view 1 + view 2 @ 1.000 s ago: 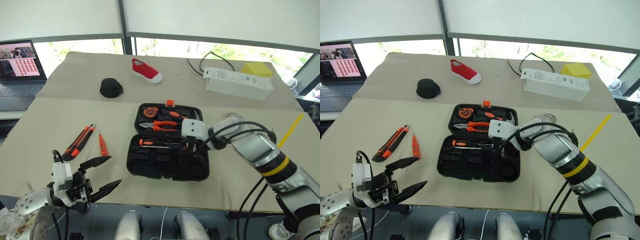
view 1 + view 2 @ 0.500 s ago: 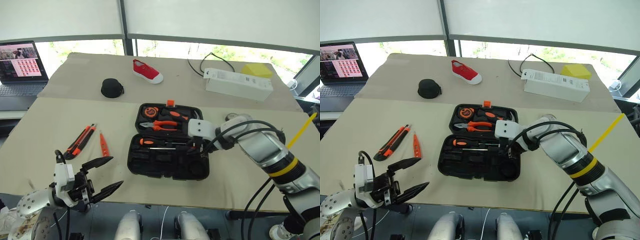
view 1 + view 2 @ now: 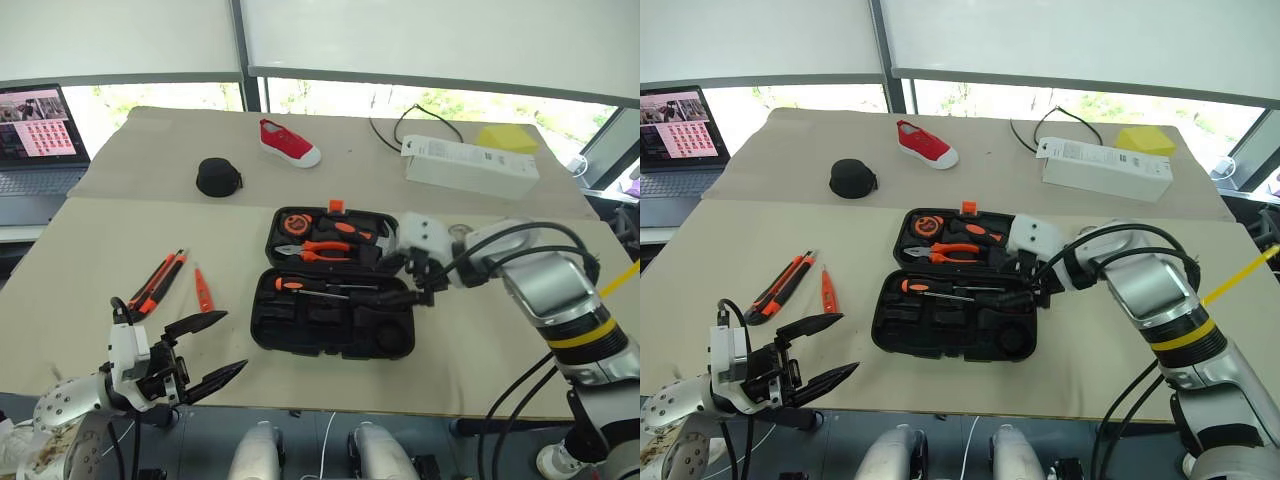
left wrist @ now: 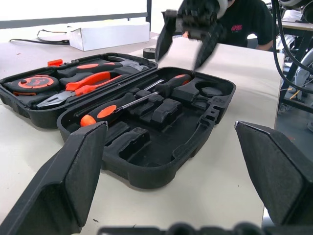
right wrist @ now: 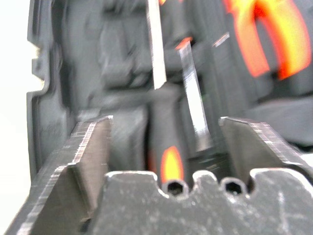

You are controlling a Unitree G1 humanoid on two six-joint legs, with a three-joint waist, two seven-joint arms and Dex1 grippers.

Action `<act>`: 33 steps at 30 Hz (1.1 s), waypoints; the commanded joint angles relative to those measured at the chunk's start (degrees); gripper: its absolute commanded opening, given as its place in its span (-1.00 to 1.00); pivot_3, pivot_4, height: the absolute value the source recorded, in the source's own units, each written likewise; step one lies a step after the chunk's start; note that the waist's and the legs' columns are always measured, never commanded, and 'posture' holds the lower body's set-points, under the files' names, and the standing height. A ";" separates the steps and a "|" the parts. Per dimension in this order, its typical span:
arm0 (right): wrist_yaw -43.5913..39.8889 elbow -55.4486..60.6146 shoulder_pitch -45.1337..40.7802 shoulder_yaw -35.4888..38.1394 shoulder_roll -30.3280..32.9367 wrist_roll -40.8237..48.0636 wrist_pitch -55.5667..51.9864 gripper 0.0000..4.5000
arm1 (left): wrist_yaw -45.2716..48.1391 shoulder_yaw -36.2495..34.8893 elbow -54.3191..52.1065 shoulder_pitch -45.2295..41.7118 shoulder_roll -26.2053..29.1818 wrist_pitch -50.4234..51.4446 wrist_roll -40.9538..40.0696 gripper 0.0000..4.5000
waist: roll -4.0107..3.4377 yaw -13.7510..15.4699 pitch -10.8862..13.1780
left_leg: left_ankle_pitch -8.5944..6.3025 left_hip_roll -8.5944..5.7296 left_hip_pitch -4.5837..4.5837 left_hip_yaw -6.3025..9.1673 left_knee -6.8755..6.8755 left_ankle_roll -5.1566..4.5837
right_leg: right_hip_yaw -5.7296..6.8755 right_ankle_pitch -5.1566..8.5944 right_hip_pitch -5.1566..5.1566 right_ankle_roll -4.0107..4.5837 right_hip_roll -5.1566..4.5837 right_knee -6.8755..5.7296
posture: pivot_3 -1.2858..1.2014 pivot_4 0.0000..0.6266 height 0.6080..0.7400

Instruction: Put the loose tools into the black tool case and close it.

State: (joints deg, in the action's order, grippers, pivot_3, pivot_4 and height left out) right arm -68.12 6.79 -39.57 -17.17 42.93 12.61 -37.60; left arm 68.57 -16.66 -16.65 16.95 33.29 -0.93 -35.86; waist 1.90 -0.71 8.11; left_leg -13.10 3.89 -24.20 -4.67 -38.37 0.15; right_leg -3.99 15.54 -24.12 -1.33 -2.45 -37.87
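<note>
Right tool (image 3: 408, 283) open, screwdrivers (image 5: 176, 98) blurred

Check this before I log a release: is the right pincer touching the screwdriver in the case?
Apart. In the left wrist view the right pincer hangs open above the screwdriver lying in the black tool case.

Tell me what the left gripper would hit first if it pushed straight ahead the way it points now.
Probably the black tool case. In the left wrist view, the open left gripper looks straight at the case's near edge, with bare table between them. Depth is hard to judge, so it might first scrape the tabletop.
</note>
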 commanded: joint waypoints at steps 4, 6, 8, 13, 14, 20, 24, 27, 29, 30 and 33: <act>2.22 -4.38 3.31 0.20 -5.75 -0.99 8.53 -0.44 | -0.34 -0.10 -0.66 -0.20 0.20 -0.92 0.11 1.00 | 0.00 -0.05 0.00 | 0.00 -0.01 -0.02 -0.03 0.00 0.00 | -0.04 0.00 -0.05 0.00 0.00 -0.07 | 0.03 -0.52 1.00; 2.64 -6.45 3.48 -0.77 -7.00 -1.95 10.11 -0.77 | -0.32 -0.14 -0.57 -0.45 0.50 -0.76 0.11 1.00 | 0.00 -0.05 0.00 | 0.00 -0.01 -0.01 -0.04 -0.01 0.00 | -0.04 0.00 -0.04 0.00 0.00 -0.07 | 0.03 -0.52 1.00; 2.75 -8.13 3.24 -1.49 -7.87 -2.85 11.27 -0.98 | -0.21 -0.20 -0.37 -0.65 0.80 -0.70 0.23 1.00 | 0.00 -0.06 0.00 | 0.00 -0.01 0.01 -0.04 -0.02 0.00 | -0.04 0.00 -0.03 0.00 0.00 -0.09 | 0.03 -0.52 1.00; 2.81 -12.02 2.32 -3.16 -9.76 -5.07 13.50 -0.98 | -0.23 -0.24 -0.04 -0.97 1.27 -0.65 0.37 1.00 | 0.00 -0.23 0.00 | 0.01 0.00 0.05 -0.05 -0.02 0.00 | -0.05 0.00 -0.01 0.00 0.02 -0.12 | 0.03 -0.52 1.00; 2.65 -12.39 2.26 -3.53 -10.00 -5.40 13.95 -0.98 | -0.33 -0.21 -0.20 -0.88 1.26 -0.64 0.41 1.00 | 0.00 -0.27 0.00 | 0.01 0.01 0.06 -0.05 -0.02 0.00 | -0.05 0.00 -0.01 0.00 0.02 -0.12 | 0.03 -0.52 1.00; 2.32 -12.92 2.44 -5.28 -11.79 -7.22 14.12 -0.98 | -0.88 0.01 -0.58 -0.17 0.90 -0.75 0.86 1.00 | 0.00 -0.27 -0.01 | 0.01 0.02 0.10 -0.06 -0.02 0.00 | -0.05 0.00 0.01 0.01 0.02 -0.14 | 0.03 -0.52 1.00; 2.33 -12.29 2.54 -5.33 -12.46 -7.66 13.48 -0.98 | -1.01 -0.18 -0.18 0.60 0.45 -1.16 1.11 1.00 | 0.02 -0.29 -0.03 | 0.00 0.03 0.15 -0.07 -0.01 0.00 | -0.05 0.01 0.05 0.02 0.03 -0.15 | 0.03 -0.52 1.00; 3.99 -11.68 2.67 -0.58 -12.77 -5.36 15.01 -0.98 | -2.39 -1.98 -0.12 2.22 -0.06 0.15 -0.20 1.00 | 0.03 -0.37 -0.04 | 0.00 0.03 0.17 -0.08 -0.01 0.00 | -0.05 0.01 0.06 0.03 0.02 -0.15 | 0.03 -0.52 1.00; 2.10 -9.14 4.17 3.57 -11.30 -1.67 15.94 -0.98 | -4.90 -4.34 0.03 3.64 -0.48 1.81 -1.62 1.00 | 0.02 -0.26 -0.03 | 0.00 0.04 0.14 -0.08 -0.01 0.00 | -0.05 0.02 0.02 0.03 0.03 -0.16 | 0.03 -0.52 1.00; 1.11 -7.95 5.48 5.71 -10.14 0.03 16.57 -0.79 | -5.84 -5.74 0.34 4.65 -0.62 2.13 -2.03 1.00 | 0.03 -0.14 -0.02 | 0.00 0.04 0.12 -0.08 -0.01 0.00 | -0.05 0.02 0.01 0.03 0.02 -0.16 | 0.03 -0.52 1.00; -1.24 -5.54 11.58 13.56 -7.78 5.58 22.57 -0.40 | -9.03 -11.08 2.21 7.87 -1.64 1.73 -2.15 1.00 | 0.04 0.23 -0.01 | 0.00 0.01 0.06 -0.04 -0.01 0.00 | -0.03 0.02 0.02 0.02 -0.03 -0.11 | 0.03 -0.52 1.00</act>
State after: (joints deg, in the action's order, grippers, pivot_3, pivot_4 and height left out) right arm -68.00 -1.57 -30.04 -9.81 33.64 14.01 -19.60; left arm 61.44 -23.90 -14.91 23.31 32.11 1.35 -36.86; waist 1.94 -0.48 8.10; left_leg -13.10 3.88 -24.13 -4.71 -38.38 0.15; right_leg -4.01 15.57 -24.08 -1.32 -2.49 -37.94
